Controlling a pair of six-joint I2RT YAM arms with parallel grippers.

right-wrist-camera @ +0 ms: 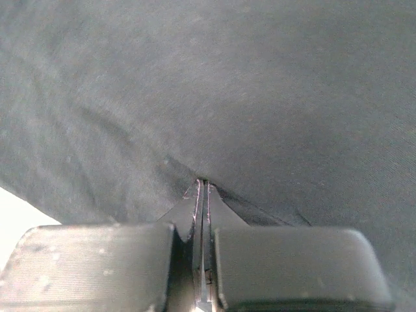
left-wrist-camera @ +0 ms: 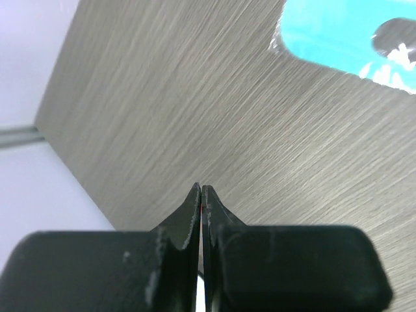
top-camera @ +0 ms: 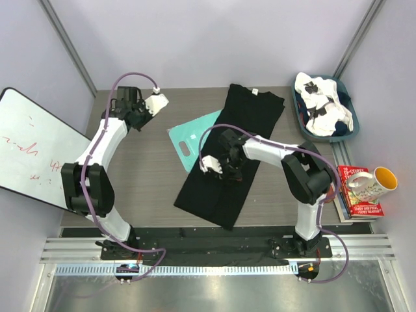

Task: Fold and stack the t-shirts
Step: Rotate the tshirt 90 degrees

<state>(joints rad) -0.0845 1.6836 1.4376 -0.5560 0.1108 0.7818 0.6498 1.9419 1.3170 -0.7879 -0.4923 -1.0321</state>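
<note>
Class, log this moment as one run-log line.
left tool: shut, empty | right tool: shut on black shirt | white shirt: in basket

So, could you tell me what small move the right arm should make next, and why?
Probably raise the right gripper a little, to lift the cloth for a fold. It is shut on the middle of the black t-shirt, and the shirt lies flat and long on the table; the left gripper is shut, empty, off over bare table.

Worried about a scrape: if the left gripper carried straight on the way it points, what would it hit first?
Probably the bare grey table top; the shut left gripper aims at it, the flat teal plastic board lying off to the side.
</note>
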